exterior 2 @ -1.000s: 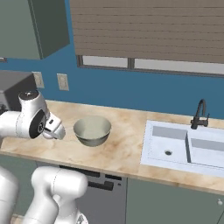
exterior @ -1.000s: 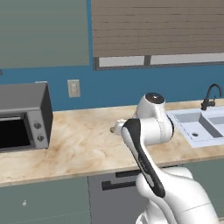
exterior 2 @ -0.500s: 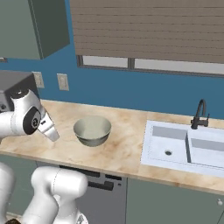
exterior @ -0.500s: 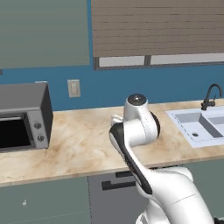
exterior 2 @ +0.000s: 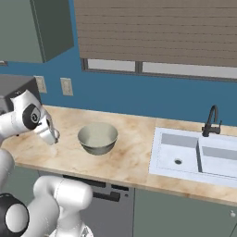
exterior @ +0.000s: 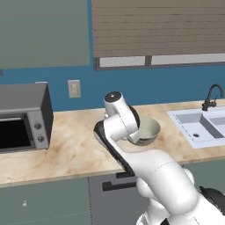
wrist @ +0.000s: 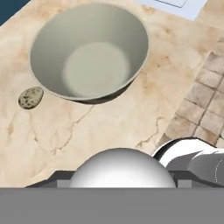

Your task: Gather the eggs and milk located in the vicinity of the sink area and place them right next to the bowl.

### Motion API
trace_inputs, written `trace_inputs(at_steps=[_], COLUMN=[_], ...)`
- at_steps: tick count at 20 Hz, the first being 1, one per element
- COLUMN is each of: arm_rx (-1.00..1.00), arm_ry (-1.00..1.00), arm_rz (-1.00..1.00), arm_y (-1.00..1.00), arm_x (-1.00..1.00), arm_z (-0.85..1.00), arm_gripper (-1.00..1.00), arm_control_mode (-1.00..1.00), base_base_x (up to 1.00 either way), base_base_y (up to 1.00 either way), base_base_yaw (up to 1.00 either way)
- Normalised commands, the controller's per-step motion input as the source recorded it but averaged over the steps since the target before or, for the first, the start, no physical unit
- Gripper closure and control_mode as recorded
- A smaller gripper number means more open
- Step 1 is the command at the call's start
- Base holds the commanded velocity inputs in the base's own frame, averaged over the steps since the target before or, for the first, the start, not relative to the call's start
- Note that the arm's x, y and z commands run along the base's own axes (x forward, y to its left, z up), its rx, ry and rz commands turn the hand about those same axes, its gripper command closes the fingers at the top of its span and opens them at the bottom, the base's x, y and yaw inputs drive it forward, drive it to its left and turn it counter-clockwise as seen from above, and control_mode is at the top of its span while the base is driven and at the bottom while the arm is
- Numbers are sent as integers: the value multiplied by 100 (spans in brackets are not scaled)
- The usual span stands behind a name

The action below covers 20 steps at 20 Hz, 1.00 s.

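Egg (wrist: 30,97), speckled pale oval, lies beside the bowl (wrist: 89,50).

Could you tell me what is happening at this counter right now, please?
A white Franka arm is working over the counter near the bowl, well away from the sink. One speckled egg already lies on the counter just beside the bowl. Its jaws stand apart.
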Motion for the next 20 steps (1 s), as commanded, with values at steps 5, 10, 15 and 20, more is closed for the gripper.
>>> trace_inputs(at_steps=[5, 10, 15, 20], arm_rx=[-7, -3, -1, 0], arm_ry=[-3, -9, -3, 0], arm_rz=[-12, 0, 0, 1], arm_y=[2, 0, -9, -20], arm_x=[41, 31, 24, 26], arm_z=[-42, -47, -42, -10], arm_gripper=[100, 100, 100, 100], arm_control_mode=[-100, -100, -100, -100], base_base_x=[0, 0, 0, 0], base_base_y=[0, 0, 0, 0], base_base_yaw=[0, 0, 0, 0])
